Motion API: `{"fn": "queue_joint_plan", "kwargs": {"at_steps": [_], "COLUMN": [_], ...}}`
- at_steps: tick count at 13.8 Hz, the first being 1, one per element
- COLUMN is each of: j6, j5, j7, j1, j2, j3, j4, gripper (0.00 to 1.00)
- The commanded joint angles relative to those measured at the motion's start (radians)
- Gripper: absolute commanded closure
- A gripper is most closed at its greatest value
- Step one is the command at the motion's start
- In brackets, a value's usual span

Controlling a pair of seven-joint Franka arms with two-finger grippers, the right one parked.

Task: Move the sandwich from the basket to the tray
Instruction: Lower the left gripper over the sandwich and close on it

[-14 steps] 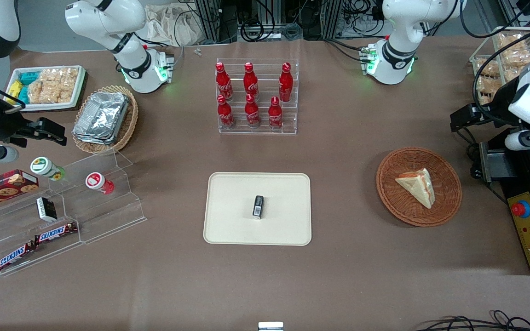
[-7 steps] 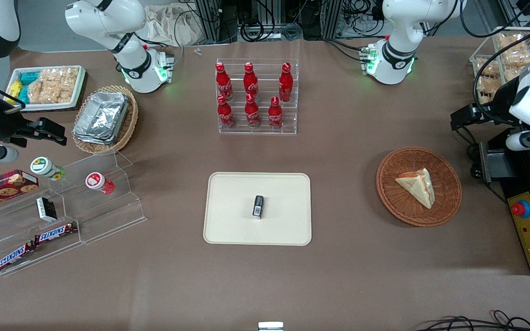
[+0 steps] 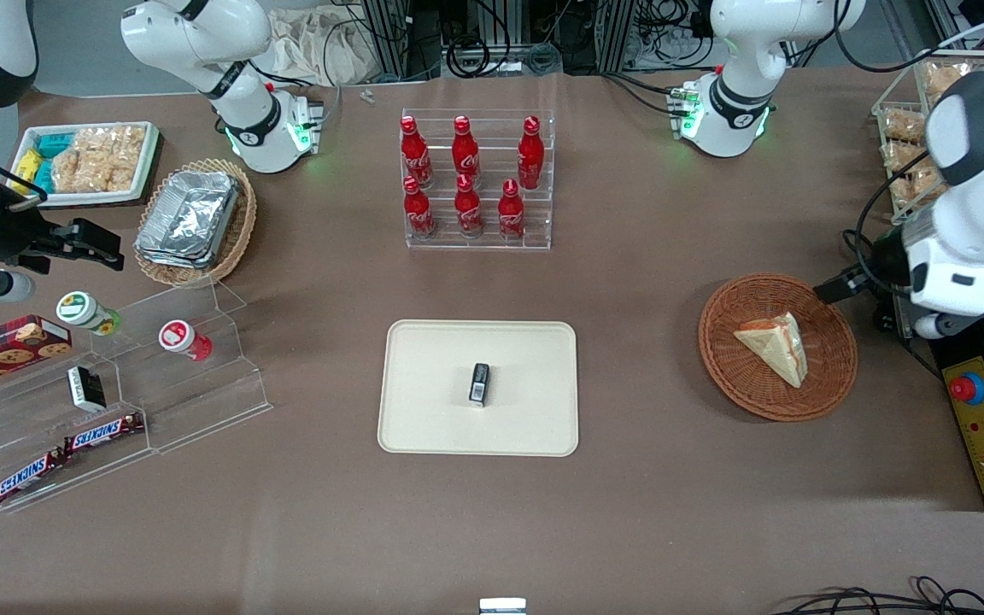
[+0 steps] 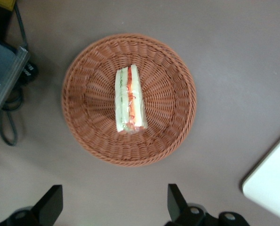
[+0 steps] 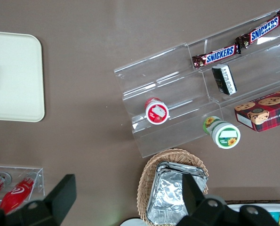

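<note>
The sandwich (image 3: pixel 774 345) is a pale wedge with red and green filling and lies in the round reddish-brown basket (image 3: pixel 740 376) toward the working arm's end of the table. The left gripper (image 3: pixel 835 289) hangs high over the basket's rim on the side toward the working arm's end, empty. In the left wrist view the sandwich (image 4: pixel 129 99) lies in the middle of the basket (image 4: pixel 172 103), and the gripper (image 4: pixel 114 207) is open, with its fingers wide apart over bare table beside the basket. The cream tray (image 3: pixel 432 367) lies mid-table, and its corner (image 4: pixel 271 181) also shows at the wrist.
A small black packet (image 3: pixel 479 383) lies on the tray. A clear rack of red bottles (image 3: pixel 475 184) stands farther from the camera. A control box with a red button (image 3: pixel 983 427) and cables sit beside the basket. Snack stands and a foil-container basket (image 3: pixel 193 220) lie toward the parked arm's end.
The left arm has swung down and toward the basket. Its gripper went from over the table's edge to above the basket's rim. The sandwich and the tray have not moved.
</note>
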Motion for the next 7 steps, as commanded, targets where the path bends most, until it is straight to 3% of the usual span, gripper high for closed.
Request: {"fn": "queue_joint_plan", "kwargs": {"at_steps": [1, 7], "j6": [0.225, 0.514], "j5": [0.010, 0.014], "j7": [-0.116, -0.124], "j1": [0.003, 0.003], "j2": [-0.011, 0.191], "j3": [-0.007, 0.019], "j4": [-0.194, -0.252], "gripper": [0.00, 0.00]}}
